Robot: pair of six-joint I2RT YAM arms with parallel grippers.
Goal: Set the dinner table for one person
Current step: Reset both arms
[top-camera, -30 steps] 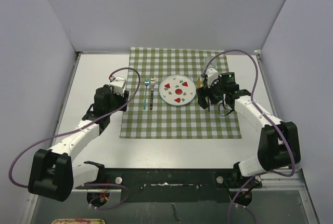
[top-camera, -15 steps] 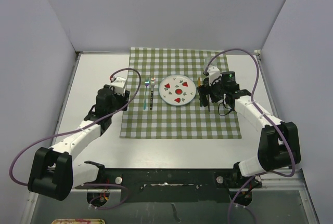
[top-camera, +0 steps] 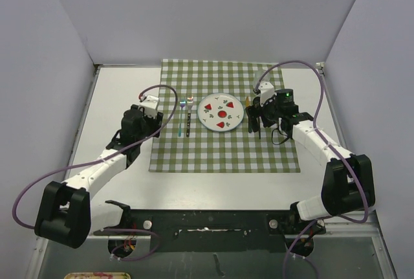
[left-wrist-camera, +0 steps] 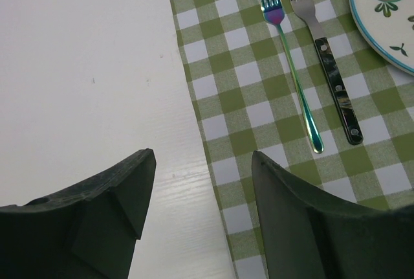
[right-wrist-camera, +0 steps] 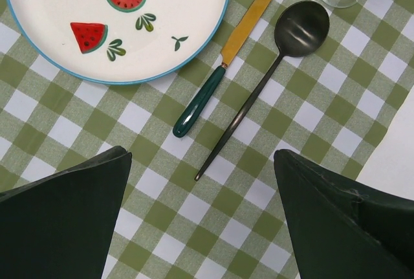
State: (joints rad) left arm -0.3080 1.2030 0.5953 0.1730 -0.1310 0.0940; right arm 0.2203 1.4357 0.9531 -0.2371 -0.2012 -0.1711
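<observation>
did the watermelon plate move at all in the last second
No. The plate sits at the same spot on the checked cloth, just right of the two forks, as before.

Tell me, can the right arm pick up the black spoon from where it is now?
Probably yes. The right gripper is open just above the black spoon, and nothing covers the spoon. The knife lies close beside the spoon's handle, so it might get bumped.
</observation>
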